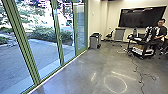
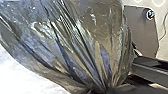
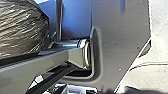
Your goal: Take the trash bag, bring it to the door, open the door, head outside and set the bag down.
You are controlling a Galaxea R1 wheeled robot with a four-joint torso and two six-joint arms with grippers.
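Head view: we are indoors on the floor (image 1: pixel 100 62). Glass doors (image 1: pixel 59 41) line its left edge and look closed, with the yard (image 1: pixel 41 56) beyond. A person (image 1: pixel 163 31) sits near the floor's far right corner.

Left wrist view: the bag (image 2: pixel 75 37) gathers to a tight neck; we judge our left hand (image 2: pixel 101 90) is grasping it.

Right wrist view: the bag bulges beside our arm; we cannot tell the right hand's state.

Pickup seems done; opening the doors, going out and setting down remain.
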